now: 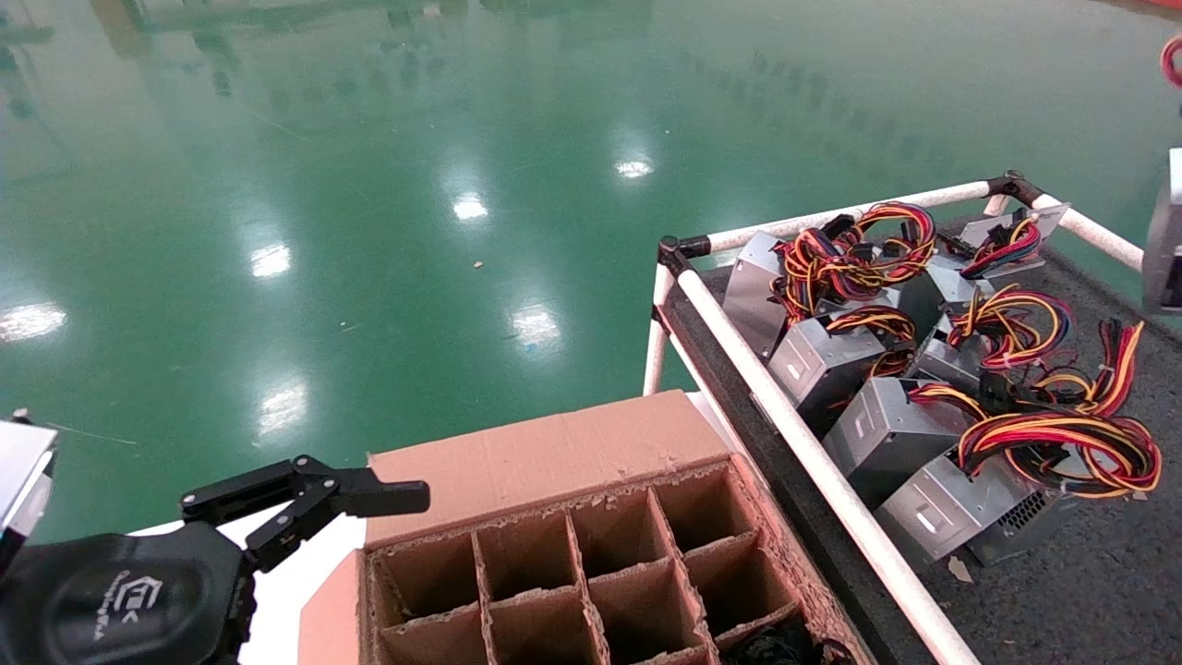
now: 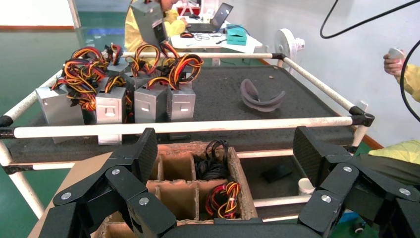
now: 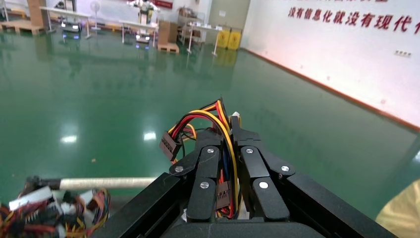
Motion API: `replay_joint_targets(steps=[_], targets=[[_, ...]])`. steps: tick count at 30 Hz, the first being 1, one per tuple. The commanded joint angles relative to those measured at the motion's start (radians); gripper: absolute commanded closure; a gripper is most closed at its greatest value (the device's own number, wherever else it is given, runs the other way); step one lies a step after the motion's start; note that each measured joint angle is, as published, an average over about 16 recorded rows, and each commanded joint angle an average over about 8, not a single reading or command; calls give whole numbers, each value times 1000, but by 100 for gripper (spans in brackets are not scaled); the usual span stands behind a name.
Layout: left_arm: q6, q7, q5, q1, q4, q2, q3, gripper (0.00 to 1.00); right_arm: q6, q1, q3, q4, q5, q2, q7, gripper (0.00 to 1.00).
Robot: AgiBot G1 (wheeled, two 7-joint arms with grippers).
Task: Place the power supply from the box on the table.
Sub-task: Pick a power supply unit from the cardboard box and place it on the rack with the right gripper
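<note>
- Glossy green floor (image 1: 369, 185) fills the upper left of the head view, mirroring ceiling lights; the counter (image 1: 1090, 591), dark grey and rough, sits at right inside white tubular rails (image 1: 813, 462).
- Right gripper (image 3: 229, 148), in its wrist view, has its fingers (image 3: 205, 171) pinching a bundle of red, yellow and black cable (image 3: 210, 116), with a power supply (image 1: 1165, 231) hanging at the far right edge of the head view, above the counter.
- Risk, as I judge it: a hold on slippery cable alone could let the boxy metal unit swing or slide free, or land on the crowded row of grey units (image 1: 886, 388) and tangle their looms.
- Left gripper (image 2: 223, 163) hovers with fingers spread over the box (image 1: 554, 462), frayed brown cardboard with square cells, mostly bare.
</note>
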Motion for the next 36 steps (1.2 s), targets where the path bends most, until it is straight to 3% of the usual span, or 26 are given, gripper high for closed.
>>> replay_joint_targets(steps=[1, 11, 28, 36], targets=[[0, 0, 0, 0, 0, 0, 0, 0, 0, -13, -2, -9, -3, 1, -5, 100], [0, 0, 0, 0, 0, 0, 0, 0, -13, -107, 11, -32, 13, -24, -14, 100], [0, 0, 0, 0, 0, 0, 0, 0, -183, -242, 53, -31, 66, -33, 43, 100], [0, 0, 0, 0, 0, 0, 0, 0, -145, -286, 60, -45, 77, -39, 56, 100]])
